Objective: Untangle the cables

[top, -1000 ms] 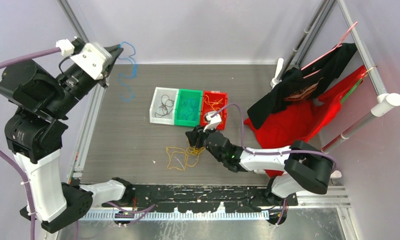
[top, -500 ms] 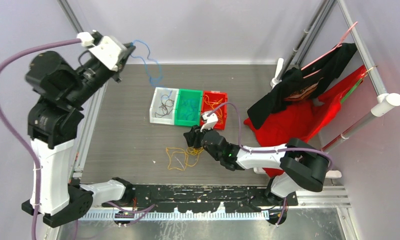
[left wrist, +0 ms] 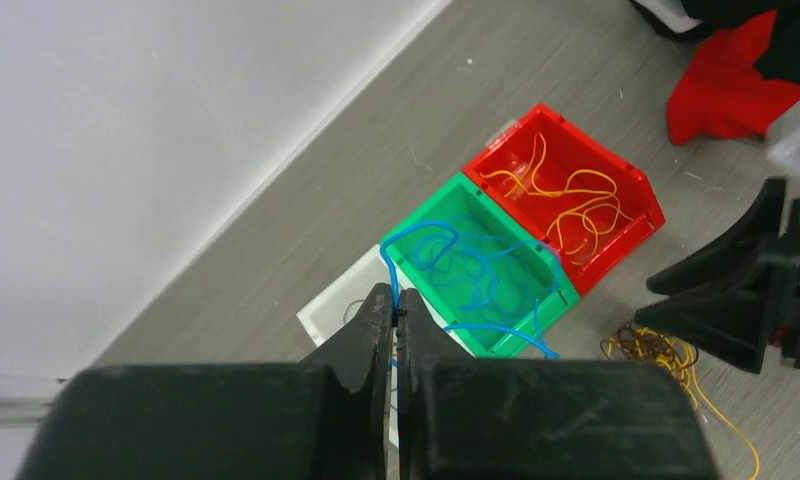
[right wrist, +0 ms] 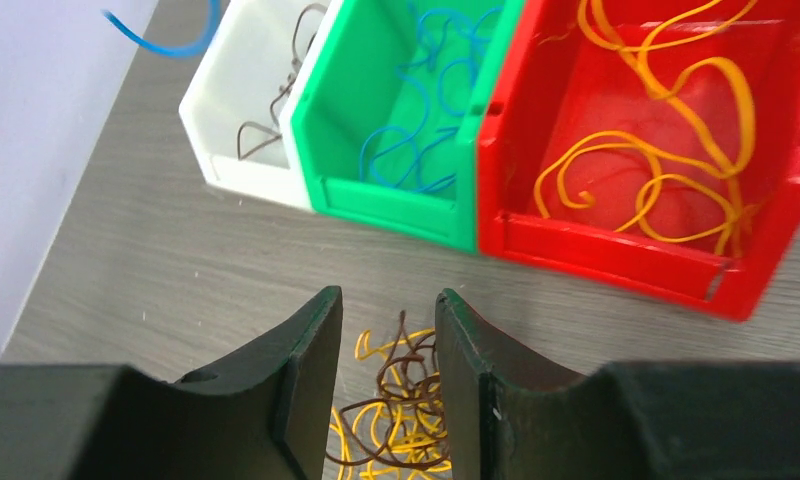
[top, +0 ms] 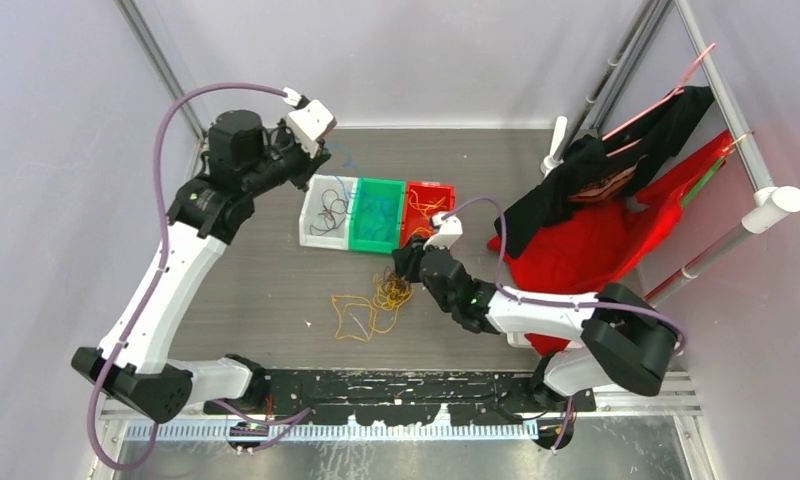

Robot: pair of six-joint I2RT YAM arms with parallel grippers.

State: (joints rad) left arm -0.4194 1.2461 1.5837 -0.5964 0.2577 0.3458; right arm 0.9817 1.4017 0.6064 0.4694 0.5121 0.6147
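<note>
The left pincer [left wrist: 397,300] was pressed together on one end of a blue cable [left wrist: 413,232]. The free length curled out ahead of its fingertips and hung over the green bin [right wrist: 386,200] below and in front of it, where other blue strands lay. Whether it touched them could not be told. The right pincer [right wrist: 386,310] stood with its jaws apart, low over the table [right wrist: 156,280], clamping nothing. Directly beneath and between its fingers sat the tangle [right wrist: 401,400] of dark brown and yellow-orange cables. Beyond its tips stood the white bin [right wrist: 241,170] ahead to its left, the green bin straight ahead, and the red bin [right wrist: 616,255] ahead to its right. These wires looked almost weightless, soft yet springy, likely to keep their curls and hook on one another, so a pull on one would probably drag the whole clump. Being so thin, they could slip from jaws not fully closed. The best hold seemed a free end or loop standing proud of the heap, such as the brown strand [right wrist: 400,350] rising between the fingers, not the knotted middle.
</note>
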